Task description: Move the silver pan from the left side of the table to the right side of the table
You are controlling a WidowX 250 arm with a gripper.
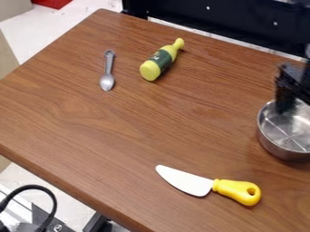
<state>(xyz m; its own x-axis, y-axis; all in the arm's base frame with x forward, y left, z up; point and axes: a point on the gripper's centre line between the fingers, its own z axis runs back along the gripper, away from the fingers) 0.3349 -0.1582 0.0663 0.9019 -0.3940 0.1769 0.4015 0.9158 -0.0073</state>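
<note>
In the lower left corner of the frame, a bendy black cord (53, 199) loops up beside the brown wooden table (91, 131). At the top left edge, a flat red thing (53, 3) lies past the table. On the table, in the upper left, is a small gray spoon (107, 82) with its round end down. Just right of it, near the top middle, a yellow-green toy bottle (158, 63) with a dark green label lies on its side, its thin neck to the upper right. Low down, right of the middle, lies a knife (192, 181) with a white blade and a fat yellow handle with a hole. At the right edge sits a round, shiny metal pot (273, 144). The black gripper (287, 107) hangs down over it. I cannot tell if the gripper is spread, pressed together or pinching the pot.
</note>
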